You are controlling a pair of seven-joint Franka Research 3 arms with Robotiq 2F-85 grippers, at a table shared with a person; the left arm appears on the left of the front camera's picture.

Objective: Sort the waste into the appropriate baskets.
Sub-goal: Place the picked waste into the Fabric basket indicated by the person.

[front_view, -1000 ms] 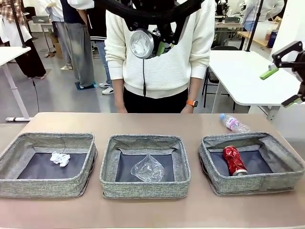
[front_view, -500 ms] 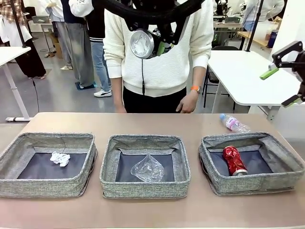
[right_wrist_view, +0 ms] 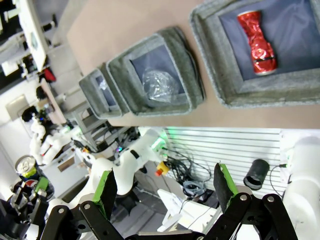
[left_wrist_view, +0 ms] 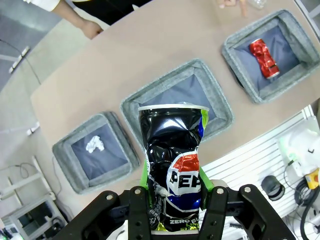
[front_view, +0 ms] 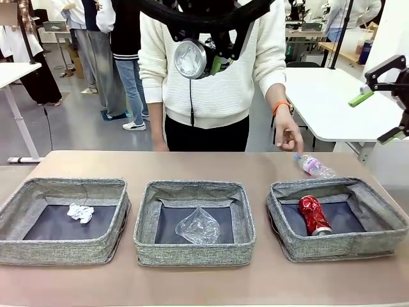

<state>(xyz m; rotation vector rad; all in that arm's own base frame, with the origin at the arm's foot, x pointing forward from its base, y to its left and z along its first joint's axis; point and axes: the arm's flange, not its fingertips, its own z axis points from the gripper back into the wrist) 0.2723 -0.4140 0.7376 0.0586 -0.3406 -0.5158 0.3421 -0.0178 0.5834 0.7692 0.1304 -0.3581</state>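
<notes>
high over table, left tool (left_wrist_view: 175,192) grips dark-blue can (left_wrist_view: 172,165).

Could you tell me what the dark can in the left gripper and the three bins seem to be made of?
The dented dark-blue can, clamped in the left gripper, looks like thin glossy metal, probably aluminium: its printed wall is crumpled into sharp shiny creases. The three baskets look like grey woven fabric, matte and speckled, with soft sagging walls and darker smooth bases.
</notes>
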